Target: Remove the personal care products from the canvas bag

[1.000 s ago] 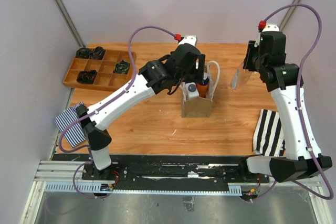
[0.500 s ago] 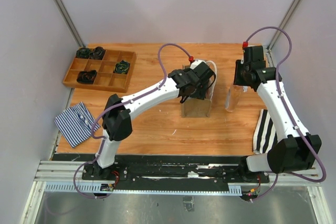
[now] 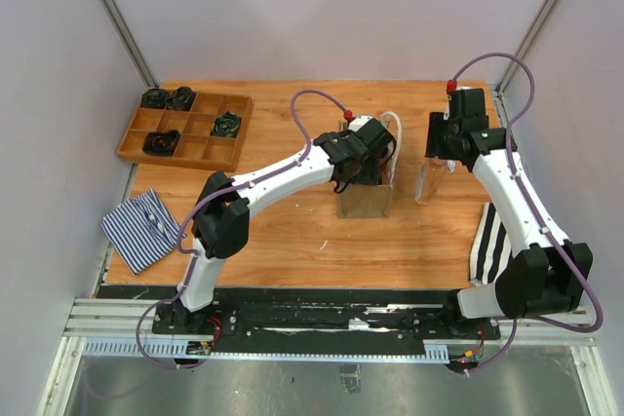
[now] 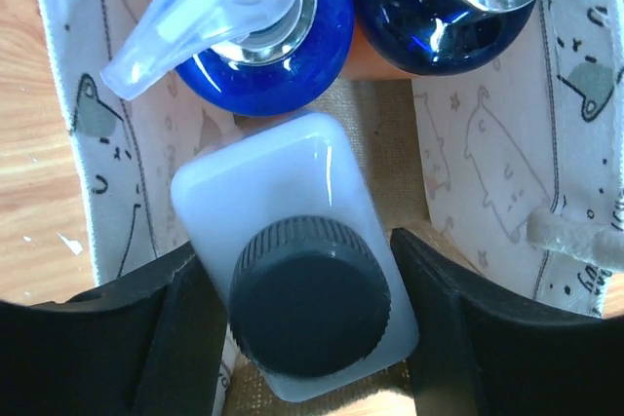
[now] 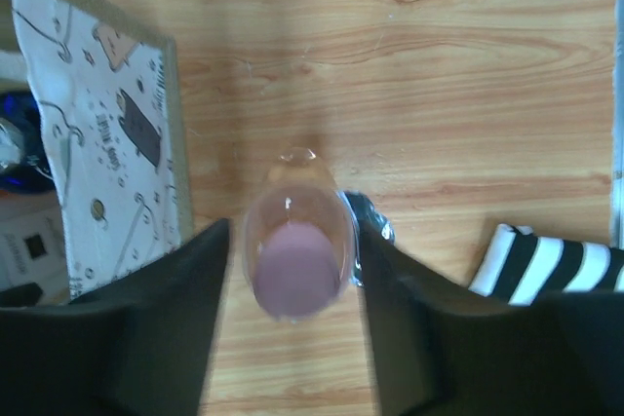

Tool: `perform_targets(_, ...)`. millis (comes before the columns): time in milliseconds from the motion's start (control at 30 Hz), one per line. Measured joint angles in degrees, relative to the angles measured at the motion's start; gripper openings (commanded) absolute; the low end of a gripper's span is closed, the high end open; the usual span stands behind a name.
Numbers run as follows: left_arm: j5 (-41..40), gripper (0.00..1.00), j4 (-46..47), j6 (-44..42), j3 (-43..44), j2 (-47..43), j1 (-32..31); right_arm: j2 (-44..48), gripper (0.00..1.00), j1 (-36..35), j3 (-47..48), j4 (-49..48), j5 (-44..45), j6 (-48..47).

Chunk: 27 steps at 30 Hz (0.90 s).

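Note:
The canvas bag (image 3: pixel 366 200) stands upright mid-table. My left gripper (image 3: pixel 366 165) reaches down into it. In the left wrist view my left gripper (image 4: pixel 297 260) is closing on the white rectangular bottle (image 4: pixel 273 182) with a black cap, one finger at each side. Two blue bottles (image 4: pixel 263 46) (image 4: pixel 439 7) with clear pumps stand behind it in the bag. My right gripper (image 3: pixel 439 148) hovers over the clear pink-capped bottle (image 3: pixel 427 184), which stands on the table right of the bag. In the right wrist view my right gripper (image 5: pixel 292 236) is open, with thin gaps beside that bottle (image 5: pixel 292 265).
A wooden tray (image 3: pixel 185 129) with black coiled items sits at the back left. A blue striped cloth (image 3: pixel 143 229) lies at the front left. A black-and-white striped cloth (image 3: pixel 497 241) lies at the front right, close to the clear bottle.
My left gripper dropped into the bag and began closing on the white bottle. My right arm brought the clear bottle down onto the table and its jaws widened off it.

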<state>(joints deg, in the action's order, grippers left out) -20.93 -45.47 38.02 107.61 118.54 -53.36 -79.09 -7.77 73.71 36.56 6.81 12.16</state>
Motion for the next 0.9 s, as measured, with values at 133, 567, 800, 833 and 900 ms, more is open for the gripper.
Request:
perform_targets(133, -0.04, 0.01, 0.61, 0.39, 0.00, 0.22, -0.02, 0.00, 0.83, 0.07, -0.07, -1.92, 0.02, -0.11)
perform_targets(567, -9.33, 0.01, -13.84, -1.88, 17.86, -1.60, -1.75, 10.95, 0.63, -13.60, 6.23, -2.97, 1.14, -4.35)
perform_targets(800, -20.55, 0.00, -13.14, -2.01, 16.15, -19.63, -0.98, 9.92, 0.59, -18.38, 8.35, -8.70, -5.84, -4.90)
perform_targets(833, -21.77, 0.01, -12.90, -1.73, 14.67, -22.77, -0.11, 8.31, 0.59, -18.47, 8.76, -9.11, -6.93, -4.83)
perform_targets(900, -23.71, 0.00, -12.90, -1.46, 11.89, -27.15, 1.66, 4.28, 0.58, -18.56, 9.40, -10.01, -9.70, -4.72)
